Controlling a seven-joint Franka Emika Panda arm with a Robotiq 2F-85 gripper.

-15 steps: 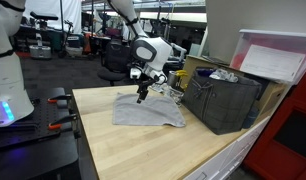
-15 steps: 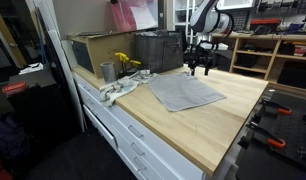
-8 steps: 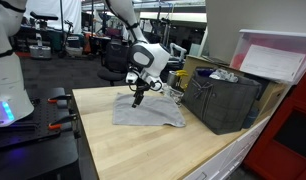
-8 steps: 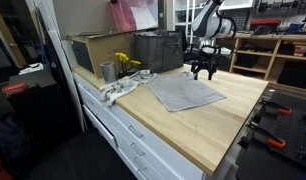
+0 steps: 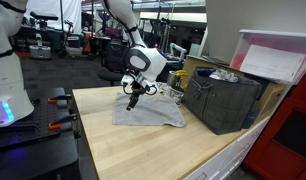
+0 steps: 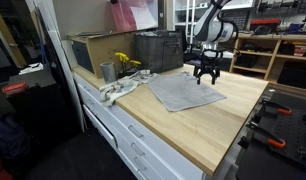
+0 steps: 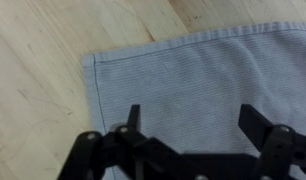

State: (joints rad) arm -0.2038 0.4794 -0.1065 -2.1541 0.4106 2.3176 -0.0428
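Note:
A grey cloth [image 5: 146, 110] [image 6: 186, 92] lies flat on the wooden tabletop [image 5: 133, 150] in both exterior views. My gripper [image 5: 132, 102] [image 6: 206, 78] hangs just above the cloth's far corner, jaws wide apart and empty. In the wrist view the gripper [image 7: 196, 118] is seen from above, its two dark fingers [image 7: 133, 116] spread over the grey weave of the cloth [image 7: 193, 75]. The cloth's hemmed corner lies at the upper left with bare wood [image 7: 43, 80] beyond it.
A dark grey crate [image 5: 224, 98] [image 6: 158, 50] stands at the table's back edge. Beside it are a cardboard box [image 6: 91, 52], a metal cup [image 6: 108, 71], yellow-handled tools [image 6: 127, 63] and a crumpled rag [image 6: 118, 89]. Clamps [image 6: 278, 120] sit past the table's end.
The gripper has travelled along the cloth's far edge toward its corner and come down a little. Its jaws stayed open. The cloth has not moved.

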